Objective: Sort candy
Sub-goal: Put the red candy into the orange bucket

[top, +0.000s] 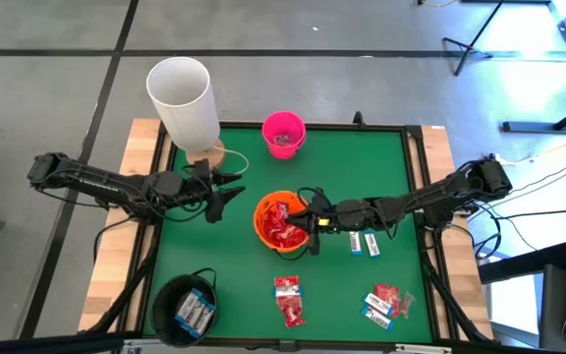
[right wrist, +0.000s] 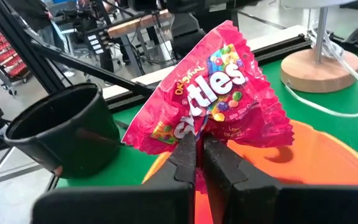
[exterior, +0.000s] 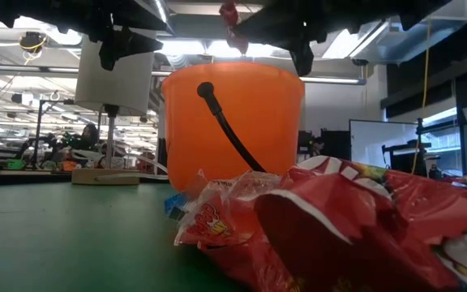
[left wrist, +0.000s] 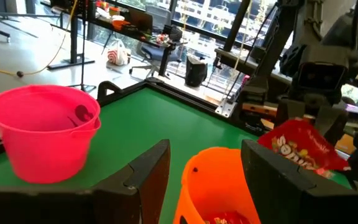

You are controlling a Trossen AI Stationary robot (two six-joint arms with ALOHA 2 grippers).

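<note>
The right claw (top: 312,218), reaching in from the right edge of the overhead frame, hovers over the rim of the round orange plastic bucket (top: 266,232) at centre, its fingers pressed together on a shiny red crinkly candy packet (right wrist: 213,99) held above the bucket's mouth. The left claw (top: 232,193) stretches in from the left and stops just left of the bucket, fingers spread and holding nothing. More red packets (top: 285,229) fill the orange bucket; a small red heap (top: 288,300) lies at lower centre of the green tabletop (top: 362,157), a mixed red-and-white heap (top: 386,304) at lower right, and two narrow white-and-blue bars (top: 364,243) lie just below the right arm. Three buckets stand on the tabletop: the orange one, a small pink bucket (top: 283,135) at top centre, and a black bucket (top: 189,309) at lower left holding white-and-blue bars. A tall white cylinder on a round wooden base (top: 182,98) stands at upper left.
</note>
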